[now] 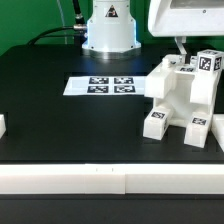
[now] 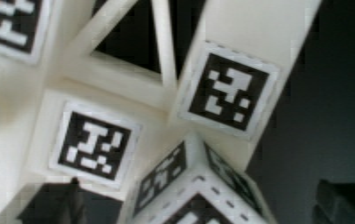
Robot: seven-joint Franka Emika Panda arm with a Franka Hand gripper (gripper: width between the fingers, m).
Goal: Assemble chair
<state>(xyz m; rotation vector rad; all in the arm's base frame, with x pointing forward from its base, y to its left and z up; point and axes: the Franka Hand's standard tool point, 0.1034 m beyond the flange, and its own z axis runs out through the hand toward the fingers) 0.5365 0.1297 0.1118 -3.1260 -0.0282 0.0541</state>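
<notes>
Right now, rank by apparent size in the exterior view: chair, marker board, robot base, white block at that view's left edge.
1. chair, clearly largest.
2. robot base, though cropped and farther back.
3. marker board.
4. white block, smallest, though cut off by the frame.

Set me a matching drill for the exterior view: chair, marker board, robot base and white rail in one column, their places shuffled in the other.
Things:
1. chair
2. marker board
3. robot base
4. white rail

Places:
A. nearest the camera, running across the picture
B. at the back, behind the marker board
C. at the exterior view's right
D. lying flat, mid-scene

Pairs: 1-C, 2-D, 3-B, 4-A
</notes>
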